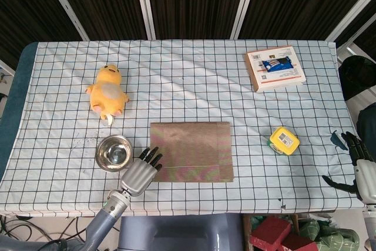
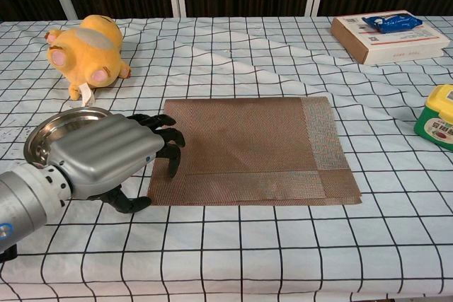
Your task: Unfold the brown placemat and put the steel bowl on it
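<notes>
The brown woven rectangular placemat (image 1: 191, 151) lies flat in the lower middle of the head view, and its layered edges along the right and bottom, plain in the chest view, suggest to me that it is folded over on itself, so you should count the unfolding as not yet done. The small round steel bowl (image 1: 114, 152) sits on the checked tablecloth (image 1: 188, 86) just to the left of the placemat, apart from it and empty, so the second half of the task is untouched as well. Your left hand (image 2: 113, 152) hovers at the placemat's left edge, between the bowl and the mat; its dark fingers (image 2: 164, 132) are spread and gently curved, reaching over the mat's near-left corner, and they hold nothing. Whether the fingertips actually touch the mat, you cannot tell from either view. Your right hand (image 1: 358, 166) stands at the far right edge of the head view, well apart from both task items, fingers apart and empty. Elsewhere, a yellow plush animal toy (image 1: 107, 90) rests in the upper left, a flat cardboard box (image 1: 275, 68) in the upper right, and a small yellow and green container (image 1: 284, 140) right of the mat; none of them blocks the work. In my judgement you are at the very start: catch an edge of the top layer, open the mat out, then lift the bowl onto it.
</notes>
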Robot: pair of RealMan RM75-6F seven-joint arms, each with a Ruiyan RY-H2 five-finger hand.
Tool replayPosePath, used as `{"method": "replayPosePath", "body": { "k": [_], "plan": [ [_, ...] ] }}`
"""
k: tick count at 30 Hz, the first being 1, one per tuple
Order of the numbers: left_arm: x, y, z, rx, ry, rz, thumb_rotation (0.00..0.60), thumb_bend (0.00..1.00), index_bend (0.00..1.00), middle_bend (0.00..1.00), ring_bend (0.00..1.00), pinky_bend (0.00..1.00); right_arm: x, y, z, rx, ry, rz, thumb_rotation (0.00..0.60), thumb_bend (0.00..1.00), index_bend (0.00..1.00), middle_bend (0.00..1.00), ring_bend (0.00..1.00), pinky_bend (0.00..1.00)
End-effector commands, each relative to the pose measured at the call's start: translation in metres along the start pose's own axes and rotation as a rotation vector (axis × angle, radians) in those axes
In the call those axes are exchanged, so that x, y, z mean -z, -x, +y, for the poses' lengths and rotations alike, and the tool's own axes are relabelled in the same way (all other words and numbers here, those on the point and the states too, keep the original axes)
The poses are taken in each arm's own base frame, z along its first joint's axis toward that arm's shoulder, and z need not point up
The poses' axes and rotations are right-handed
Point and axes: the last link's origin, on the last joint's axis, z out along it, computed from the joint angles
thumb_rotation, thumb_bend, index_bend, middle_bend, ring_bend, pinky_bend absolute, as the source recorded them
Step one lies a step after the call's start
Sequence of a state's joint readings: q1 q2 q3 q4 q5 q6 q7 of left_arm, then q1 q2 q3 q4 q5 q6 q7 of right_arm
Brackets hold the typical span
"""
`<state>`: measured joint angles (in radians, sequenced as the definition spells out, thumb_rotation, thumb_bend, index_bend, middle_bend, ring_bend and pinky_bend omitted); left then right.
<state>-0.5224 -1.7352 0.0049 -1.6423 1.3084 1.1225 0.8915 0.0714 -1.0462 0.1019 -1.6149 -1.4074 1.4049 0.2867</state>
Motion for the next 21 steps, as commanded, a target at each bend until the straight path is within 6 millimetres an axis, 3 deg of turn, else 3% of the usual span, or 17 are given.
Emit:
{"method": "replayPosePath", "body": {
  "k": [1, 21],
  "plan": [
    [-0.0001, 0.0, 0.0001, -0.001, 0.0, 0.0, 0.6, 0.27, 0.43, 0.18, 0.04, 0.15, 0.0001, 0.0001, 0.0, 0.0, 0.0, 0.0, 0.6, 0.07, 0.0, 0.0, 0.02, 0.19],
    [-0.0011, -0.0017, 0.0002, -0.008, -0.002, 0.003, 0.6, 0.27, 0.45, 0.19, 0.05, 0.15, -0.0001, 0.0002, -0.0001, -0.001, 0.0, -0.003, 0.6, 0.07, 0.0, 0.0, 0.02, 0.19]
  ]
}}
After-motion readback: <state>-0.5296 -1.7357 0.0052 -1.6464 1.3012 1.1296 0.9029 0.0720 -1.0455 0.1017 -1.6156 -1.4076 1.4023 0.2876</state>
